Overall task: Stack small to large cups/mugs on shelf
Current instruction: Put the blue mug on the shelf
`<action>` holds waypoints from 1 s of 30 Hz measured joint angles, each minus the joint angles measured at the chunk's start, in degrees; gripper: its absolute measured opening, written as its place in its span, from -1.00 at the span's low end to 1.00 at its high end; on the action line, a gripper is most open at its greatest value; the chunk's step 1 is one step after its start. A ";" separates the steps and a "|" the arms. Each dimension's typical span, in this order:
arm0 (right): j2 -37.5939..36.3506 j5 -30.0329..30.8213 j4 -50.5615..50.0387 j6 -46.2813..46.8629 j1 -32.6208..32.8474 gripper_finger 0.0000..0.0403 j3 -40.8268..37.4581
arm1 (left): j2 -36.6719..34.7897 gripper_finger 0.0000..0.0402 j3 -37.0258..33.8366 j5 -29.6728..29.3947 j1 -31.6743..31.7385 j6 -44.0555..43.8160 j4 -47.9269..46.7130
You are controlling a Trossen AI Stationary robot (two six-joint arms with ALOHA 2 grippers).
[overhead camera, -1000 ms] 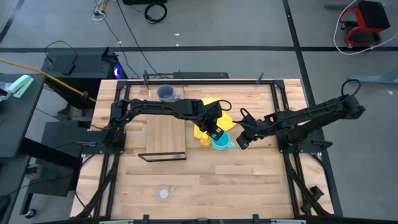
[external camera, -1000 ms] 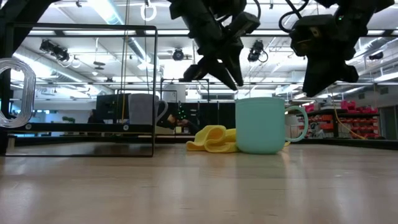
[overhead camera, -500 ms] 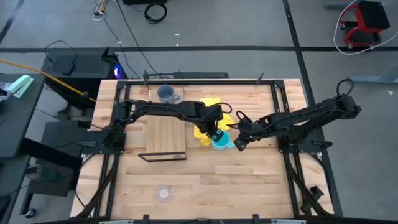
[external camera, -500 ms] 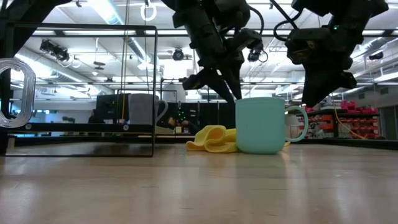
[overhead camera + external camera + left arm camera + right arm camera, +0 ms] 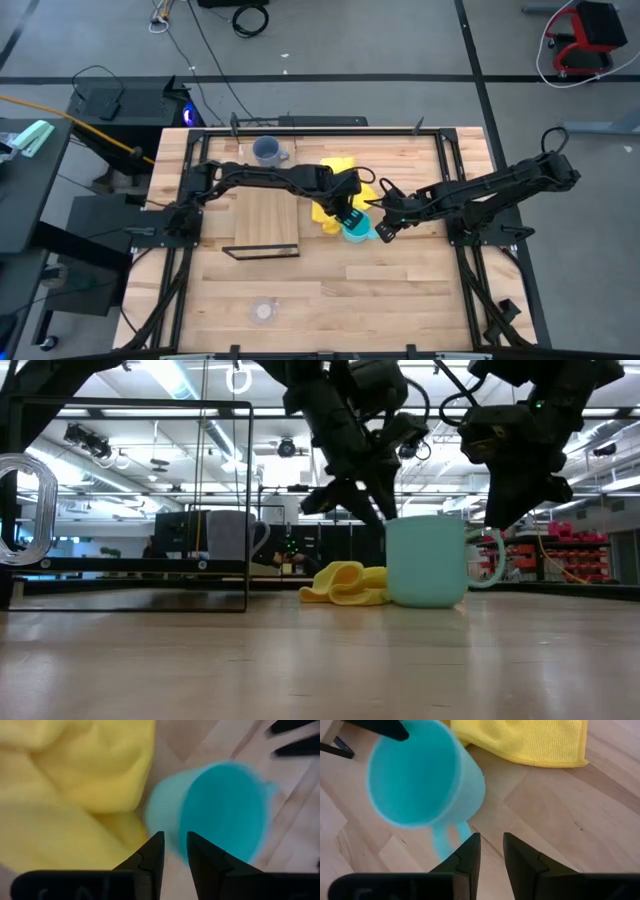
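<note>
Jaws of both grippers: nearly closed, gripping nothing. Left gripper (image 5: 347,214) and right gripper (image 5: 383,229) flank the turquoise mug (image 5: 355,231), right of the shelf (image 5: 266,222). Grey-blue mug (image 5: 267,151) at back of shelf, glass cup (image 5: 263,312) before it. Shelf otherwise bare; stacking unstarted.

Plank table (image 5: 400,280), shelf (image 5: 266,222), cloth (image 5: 335,190), three cups

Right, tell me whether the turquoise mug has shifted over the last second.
Yes. In the low view the turquoise mug has slid slightly rightward, away from the yellow cloth, which stayed put. The left end effector is at its rim.
</note>
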 joint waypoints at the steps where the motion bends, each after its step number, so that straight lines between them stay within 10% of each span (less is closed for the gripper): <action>1: 0.00 0.01 0.00 0.02 -0.01 -0.55 0.00 | 0.21 -0.56 -0.07 0.12 -0.01 -0.03 -0.44; 30: -0.92 1.20 0.99 0.36 0.18 -0.55 -0.03 | 0.58 -0.94 0.03 2.18 1.38 -2.39 1.36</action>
